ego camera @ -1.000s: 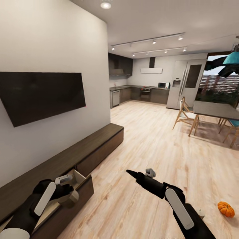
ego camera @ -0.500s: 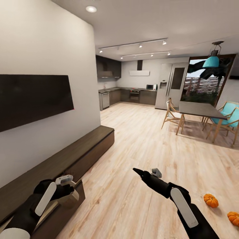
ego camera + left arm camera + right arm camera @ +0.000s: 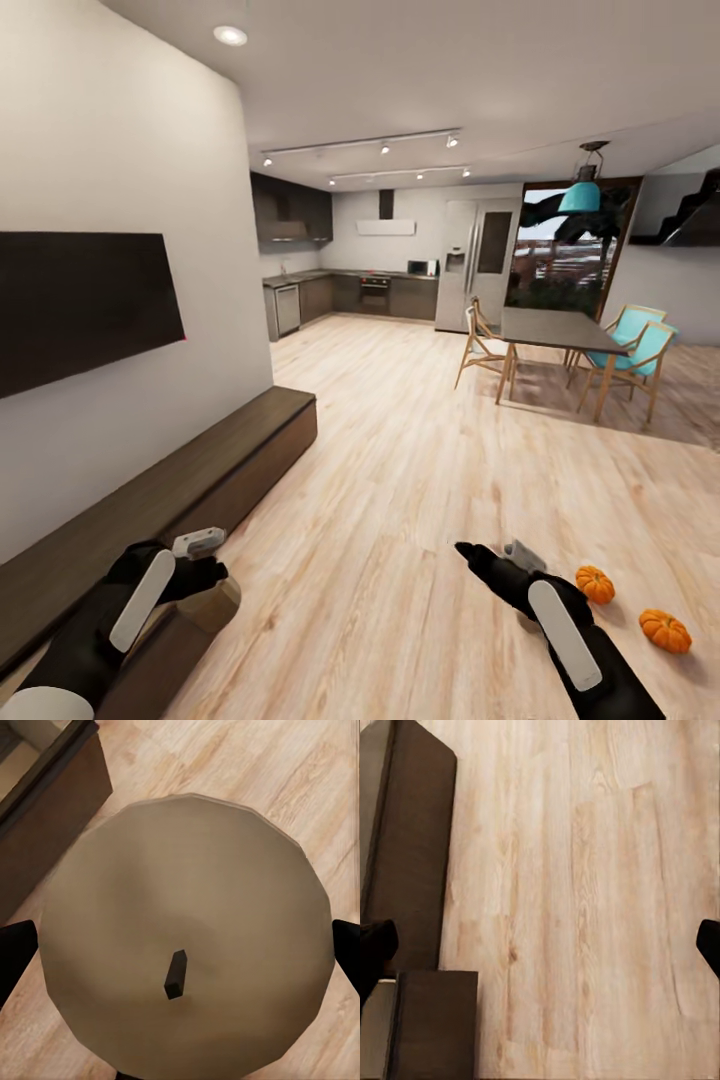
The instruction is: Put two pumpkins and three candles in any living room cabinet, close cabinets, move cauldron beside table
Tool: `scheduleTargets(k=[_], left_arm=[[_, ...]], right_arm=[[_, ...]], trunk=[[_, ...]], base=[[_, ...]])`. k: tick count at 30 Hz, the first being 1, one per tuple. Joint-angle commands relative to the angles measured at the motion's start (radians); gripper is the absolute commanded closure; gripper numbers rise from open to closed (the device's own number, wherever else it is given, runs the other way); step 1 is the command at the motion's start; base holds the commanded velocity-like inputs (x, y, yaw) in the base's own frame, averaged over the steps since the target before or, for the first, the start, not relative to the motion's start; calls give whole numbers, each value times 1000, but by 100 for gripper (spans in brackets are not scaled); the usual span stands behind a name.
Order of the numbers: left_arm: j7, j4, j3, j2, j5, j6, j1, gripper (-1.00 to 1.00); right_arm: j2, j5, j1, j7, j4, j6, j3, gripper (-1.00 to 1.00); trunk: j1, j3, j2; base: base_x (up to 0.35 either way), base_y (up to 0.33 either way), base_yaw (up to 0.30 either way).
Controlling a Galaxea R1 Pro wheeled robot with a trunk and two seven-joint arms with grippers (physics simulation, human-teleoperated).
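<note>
On your left, the cabinet (image 3: 190, 470) runs along the wall, under the television (image 3: 80, 305). Your left pincer (image 3: 205, 575) is just in front of the cabinet and closed around a candle (image 3: 184, 945), above the floor (image 3: 400, 520). An open drawer (image 3: 431, 1024) of the cabinet stands out over the floor. On your right, two pumpkins (image 3: 594, 584) (image 3: 665, 630) lie on the floor near each other, just beside your right pincer (image 3: 490, 557). Far ahead on the right, the dining desk (image 3: 555, 330) stands with chairs (image 3: 635, 345) around it. The kitchen is behind it.
</note>
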Motion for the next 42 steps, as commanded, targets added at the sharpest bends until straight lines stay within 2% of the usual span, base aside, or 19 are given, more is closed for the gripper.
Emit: scheduleTargets(k=[1, 4, 6, 9, 12, 16, 37, 42], left_arm=[[11, -1, -3, 1, 10, 2, -1, 100], [11, -1, -5, 1, 10, 2, -1, 100], [11, -1, -6, -1, 10, 2, -1, 100], [11, -1, -12, -14, 9, 2, -1, 100], [11, -1, -15, -30, 9, 2, -1, 100], [11, 0, -20, -37, 8, 2, -1, 100], [11, -1, -36, -39, 9, 2, -1, 100], [12, -1, -68, -39, 6, 1, -1, 100]], right_arm=[[0, 30, -1, -46, 26, -33, 2, -100], [6, 125, -1, -111, 126, -135, 4, -100], [7, 152, -1, -122, 208, -195, 5, -100], [8, 167, -1, -128, 310, -266, 6, -100], [8, 172, -1, -131, 363, -318, 7, -100], [7, 173, -1, -133, 401, -347, 8, -100], [6, 161, -1, -130, 481, -348, -1, -100], [6, 162, -1, -128, 482, -355, 0, -100]], trunk=[[0, 0, -1], [0, 3, -1], [0, 6, -1], [0, 10, -1], [0, 13, -1], [0, 17, -1], [0, -13, -1], [0, -15, -1]], base=[[0, 0, -219], [0, 0, -219], [0, 0, -219], [0, 0, -219], [0, 0, -219], [0, 0, -200], [8, 0, -21], [239, 0, -6]])
